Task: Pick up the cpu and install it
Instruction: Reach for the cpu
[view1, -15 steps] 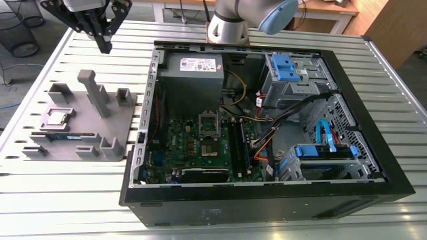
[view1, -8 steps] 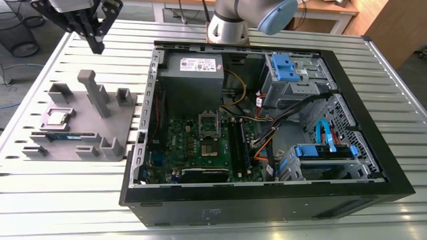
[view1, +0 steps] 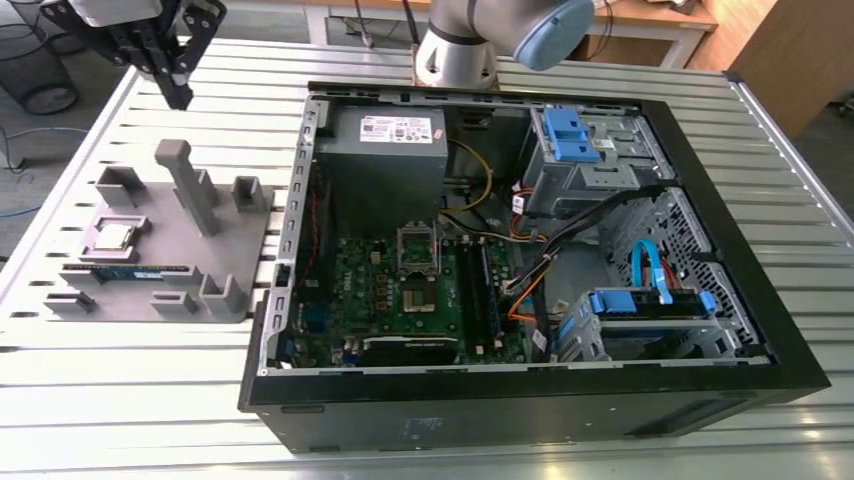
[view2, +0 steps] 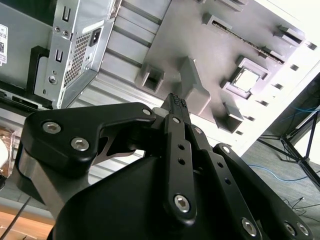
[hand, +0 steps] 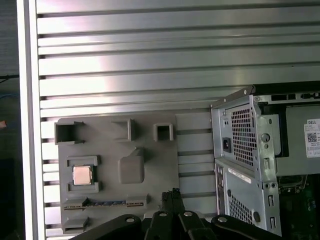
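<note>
Exterior view: black claw (view1: 178, 95) hangs over the slatted aluminium table (view1: 134, 400), fingers pressed together, and I see nothing pinched between them. Nearest thing is the grey plastic holder (view1: 247, 235). The cpu (view1: 112, 236), a small flat square chip with a silvery top, lies in the holder's square pocket, apart from the claw. I see it there in both wrist views too. An open black computer case (view1: 534, 400) stands just beside the holder, on the exterior view's right.

Gripper (view1: 176, 98) aloft; closed, empty
</note>
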